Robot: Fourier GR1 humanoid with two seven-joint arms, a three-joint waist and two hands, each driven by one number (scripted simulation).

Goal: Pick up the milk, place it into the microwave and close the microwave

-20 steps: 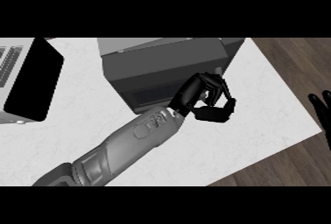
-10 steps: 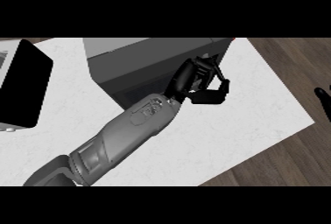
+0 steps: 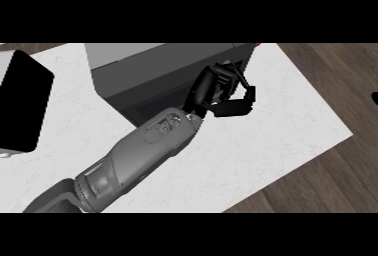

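You see the left hand (image 3: 221, 92), fingers curled on nothing visible, against the dark grey boxy microwave (image 3: 159, 70) on the white marble worktop (image 3: 273, 125), likely shutting it; milk unseen.

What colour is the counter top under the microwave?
White with faint grey marbling, the counter top shows in the head view, beneath the dark grey microwave.

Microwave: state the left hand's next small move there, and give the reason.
Probably press the left hand a little further against the microwave front to seat the door. The hand lies at the front's right end, fingers curled and holding nothing. No milk shows on the counter, so it is likely inside, though the inside is hidden.
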